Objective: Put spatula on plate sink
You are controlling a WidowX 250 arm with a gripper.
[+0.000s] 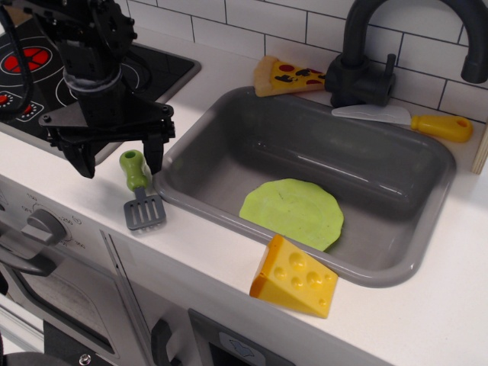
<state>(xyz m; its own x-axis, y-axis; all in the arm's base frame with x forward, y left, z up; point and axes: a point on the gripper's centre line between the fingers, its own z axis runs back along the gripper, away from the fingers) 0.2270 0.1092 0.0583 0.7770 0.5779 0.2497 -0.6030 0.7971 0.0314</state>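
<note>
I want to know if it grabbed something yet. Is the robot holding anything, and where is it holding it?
No, nothing is held. The hand is open, with its fingers either side of the green handle of the spatula, which lies on the counter.

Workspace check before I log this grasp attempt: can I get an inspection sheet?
Surface: white counter, nothing spilled.
Job's things: spatula flat on counter left of sink; plate lies in the sink.
Clutter: cheese wedge at sink's front rim; pizza slice and knife behind the sink.
Grippers: gripper open, fingers straddling the spatula's handle, not closed.
Cables: black cable loops over the stove.
Surroundings: black faucet, tiled wall.
</note>
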